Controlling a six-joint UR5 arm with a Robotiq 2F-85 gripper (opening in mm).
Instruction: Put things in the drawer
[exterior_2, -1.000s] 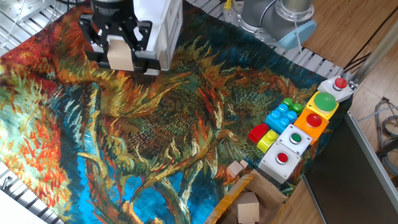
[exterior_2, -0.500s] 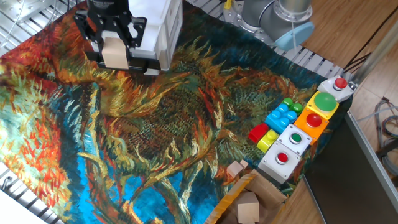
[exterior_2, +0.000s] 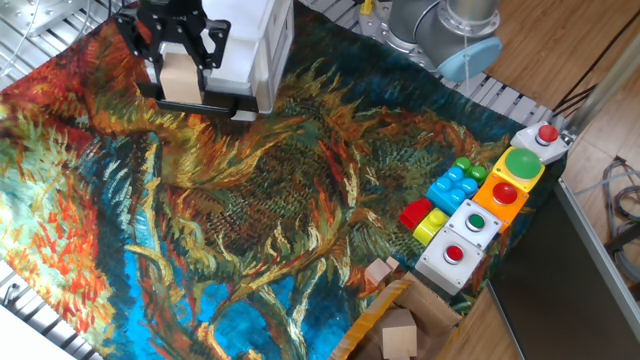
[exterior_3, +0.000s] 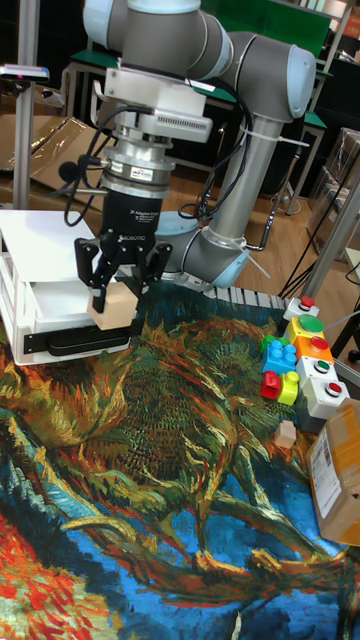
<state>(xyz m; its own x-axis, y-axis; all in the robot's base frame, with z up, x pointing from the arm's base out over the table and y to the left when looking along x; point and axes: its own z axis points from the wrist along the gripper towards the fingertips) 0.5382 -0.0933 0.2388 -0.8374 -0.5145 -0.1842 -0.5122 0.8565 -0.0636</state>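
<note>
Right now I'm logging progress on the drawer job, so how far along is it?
Nothing visibly lies in the drawer yet, though its inside is partly hidden. In hand: the gripper holds one wooden cube just above the pulled-out drawer, not released. Left: lowering and releasing it, then the cube on the cloth by the cardboard box and another inside that box.

Items counted by kind

Three pale-wood cubes (exterior_2: 181, 77) (exterior_2: 379, 271) (exterior_2: 398, 334) are seen, one cardboard box (exterior_2: 395, 330), one white cabinet (exterior_2: 250, 40), one cluster of coloured bricks (exterior_2: 445, 195) and five push-buttons (exterior_2: 520, 162).
</note>
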